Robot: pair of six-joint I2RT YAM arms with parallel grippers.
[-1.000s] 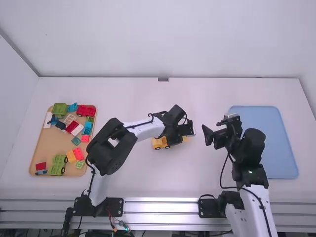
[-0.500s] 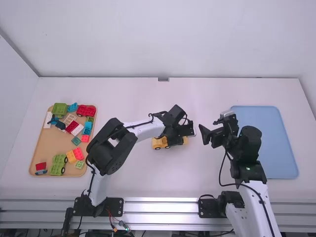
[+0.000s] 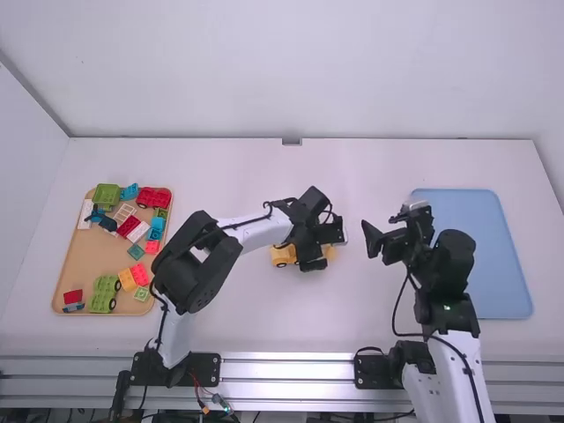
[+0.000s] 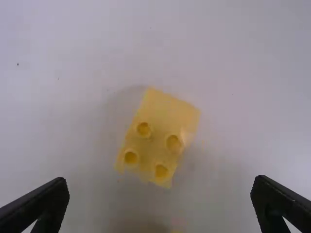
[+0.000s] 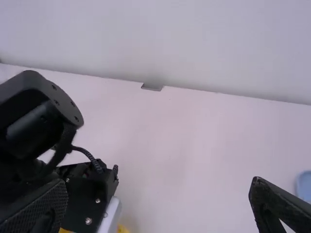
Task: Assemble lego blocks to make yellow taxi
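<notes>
Where left claw (image 3: pixel 327 248) hangs released, yellow block (image 4: pixel 167 114) lies beneath.
Yellow wheeled piece (image 3: pixel 282 255) beside it; right claw (image 3: pixel 377 246) spread.

Studded yellow block (image 4: pixel 167 110) lies near yellow wheeled piece (image 3: pixel 280 255).

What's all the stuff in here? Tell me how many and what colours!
Plastic four-stud block: one, yellow, table's middle
Plastic wheeled piece: one, yellow, table's middle, partly hidden
Plastic toy pieces: many, mixed colours, on the tan tray
Rectangular trays: two; tan left, blue right
Smooth table: one, white, underneath
Wall: one, white, behind
Robot arms: two, white and black, left and right
Left gripper: one, black, middle
Right gripper: one, black, near the blue tray
</notes>
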